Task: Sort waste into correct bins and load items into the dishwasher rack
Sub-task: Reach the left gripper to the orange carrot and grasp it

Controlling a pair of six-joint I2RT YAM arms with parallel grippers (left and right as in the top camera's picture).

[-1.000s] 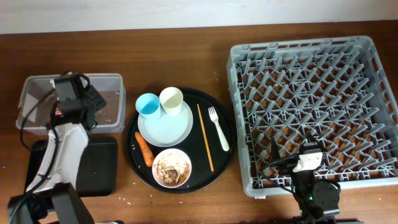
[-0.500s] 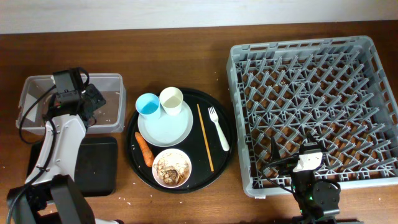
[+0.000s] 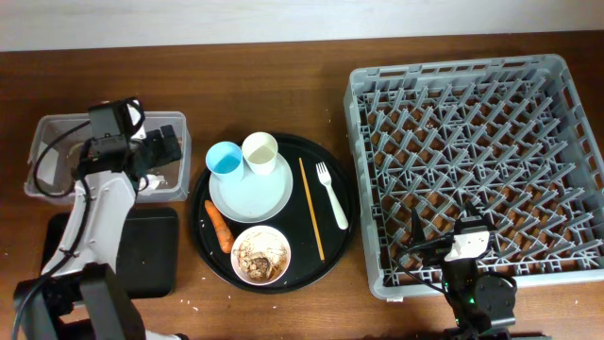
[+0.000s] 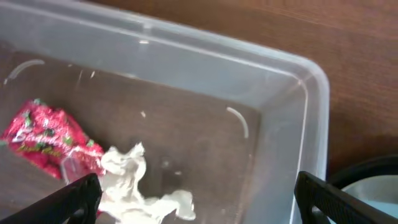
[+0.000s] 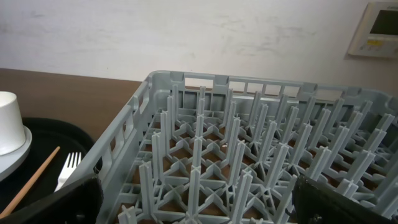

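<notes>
The red snack wrapper (image 4: pixel 38 134) and the crumpled white tissue (image 4: pixel 133 186) lie inside the clear tub (image 3: pixel 40 142). My left gripper (image 3: pixel 160 153) hangs open and empty over the tub's right end, and its jaws (image 4: pixel 199 208) sit well above the tissue. On the round black tray are the blue cup (image 3: pixel 224 158), cream cup (image 3: pixel 260 149), plate (image 3: pixel 253 194), carrot (image 3: pixel 219 225), bowl (image 3: pixel 261 255) with food scraps, chopstick (image 3: pixel 311 212) and fork (image 3: pixel 331 195). My right gripper (image 3: pixel 444 247) is open and empty over the near edge of the dishwasher rack (image 3: pixel 472 85).
The shallow black rectangular tray (image 3: pixel 146 250) lies in front of the clear tub, partly under my left arm. The round black tray (image 3: pixel 203 241) sits between the bins and the rack. In the right wrist view the rack's pegs (image 5: pixel 236 143) fill the foreground.
My left gripper has swung to the right over the clear tub, toward the round tray. The right arm has not moved.
</notes>
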